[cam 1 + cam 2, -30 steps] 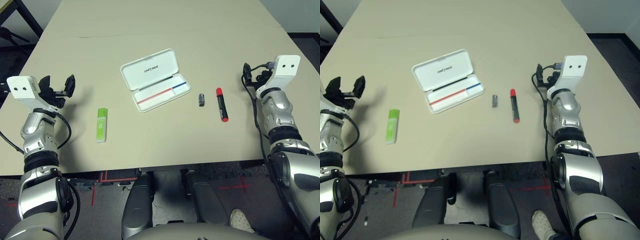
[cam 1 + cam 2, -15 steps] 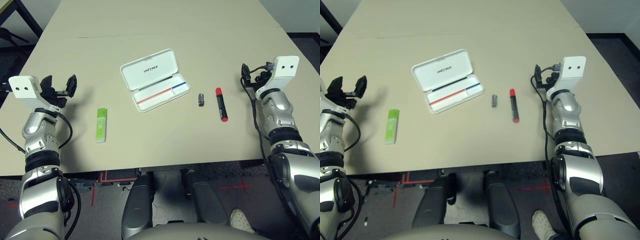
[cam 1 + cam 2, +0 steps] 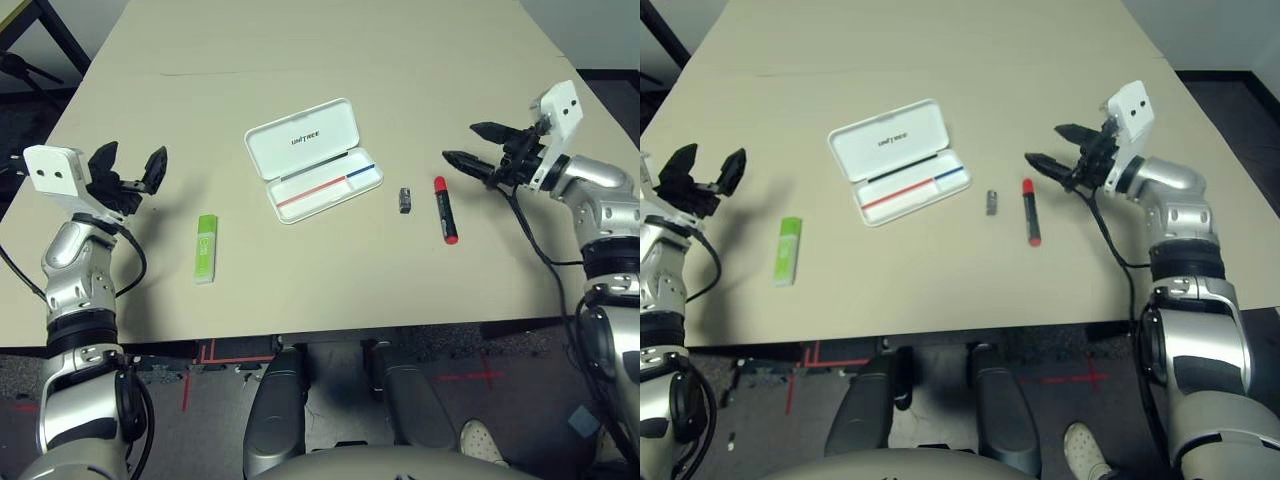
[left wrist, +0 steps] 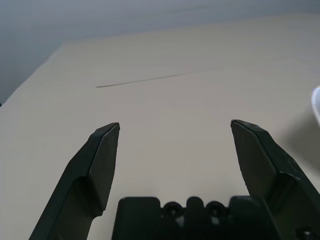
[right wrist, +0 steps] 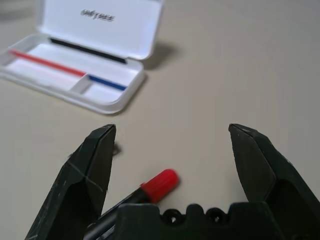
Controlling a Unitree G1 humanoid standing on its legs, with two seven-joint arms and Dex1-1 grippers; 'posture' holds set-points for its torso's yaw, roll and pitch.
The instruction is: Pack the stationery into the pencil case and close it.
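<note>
Pencil case lies open at table centre, trays empty. Grey piece and red-ended marker at 3 o'clock; green stick at 8 o'clock. Right gripper and left gripper: fingers apart.

The flat rectangular hard plastic pencil case is white, with black "UNITREE" letters on its open lid. Inside its tray runs a thin line, red for the longer part and blue for the shorter part, and a black strip lies along the hinge.

The marker, just in front of the right gripper's wide-spread jaws, is black with red ends. Beside it, the tiny metallic piece is dark grey.

The flat stick, near the left gripper, is lime green with a white end.

Both grippers have black fingers on white wrist housings and silver forearms. The smooth table is plain beige.
</note>
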